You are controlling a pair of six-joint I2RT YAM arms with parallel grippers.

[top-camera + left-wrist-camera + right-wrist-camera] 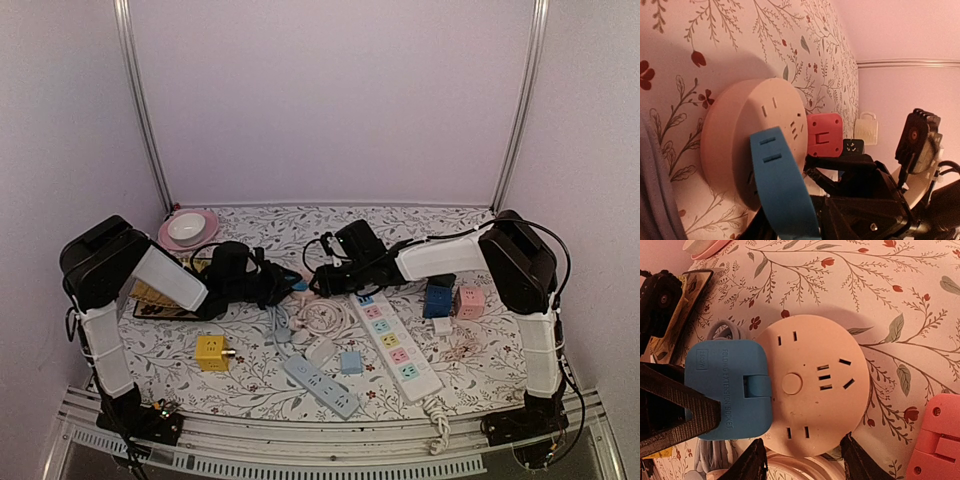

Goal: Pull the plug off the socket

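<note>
Near the middle of the flowered table [900, 285], the round socket [815, 385] lies flat with the blue plug [730, 385] still seated in its left edge, the plug's flat body jutting out past the rim. From the left, the left gripper [272, 282] closes narrowly on the plug's outer end, and one black finger [675, 405] lies across the plug's edge in the right wrist view. Opposite it, the right gripper [805, 465] stands about half wide, its two fingers set against either side of the socket's near rim and clasping it. A pink folding adaptor [935, 440] sits just beside the socket on its right, apart from it. A coil of white cable [320, 318] lies near the grippers.
</note>
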